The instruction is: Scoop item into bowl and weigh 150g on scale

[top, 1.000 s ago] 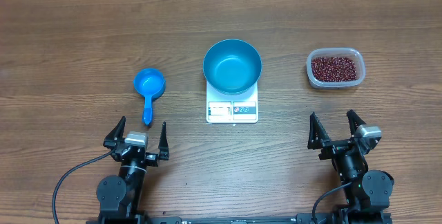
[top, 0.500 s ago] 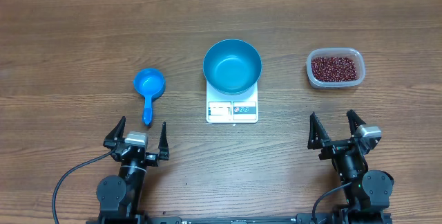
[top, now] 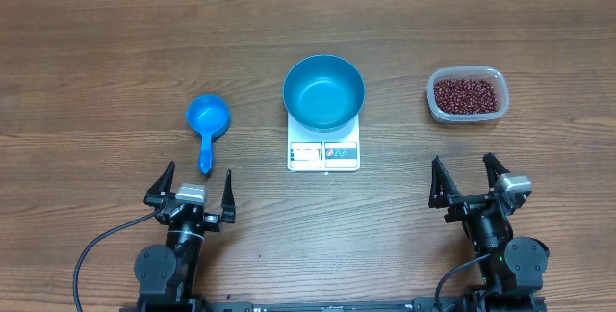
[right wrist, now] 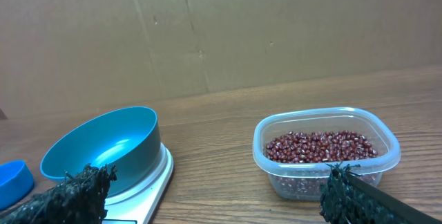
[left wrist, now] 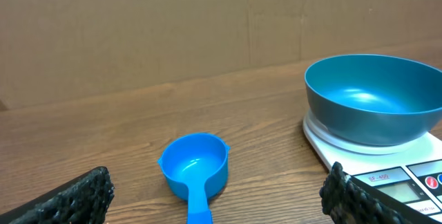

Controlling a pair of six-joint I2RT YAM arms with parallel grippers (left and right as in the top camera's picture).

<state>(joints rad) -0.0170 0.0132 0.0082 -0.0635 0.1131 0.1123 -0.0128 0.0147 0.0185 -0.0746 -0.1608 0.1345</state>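
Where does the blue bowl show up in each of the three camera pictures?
Overhead: the bowl sits near the centre, slightly above the middle.
Left wrist: the bowl is at the right side, cut by the right edge.
Right wrist: the bowl is at the lower left.
Shared landmark: the white scale under it, visible in all three views.

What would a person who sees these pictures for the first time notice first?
The deep blue bowl stands out most, sitting on the white scale at the middle of the table. On the right side, a clear tub holds dark red-brown beans; on the left lies a small blue scoop.
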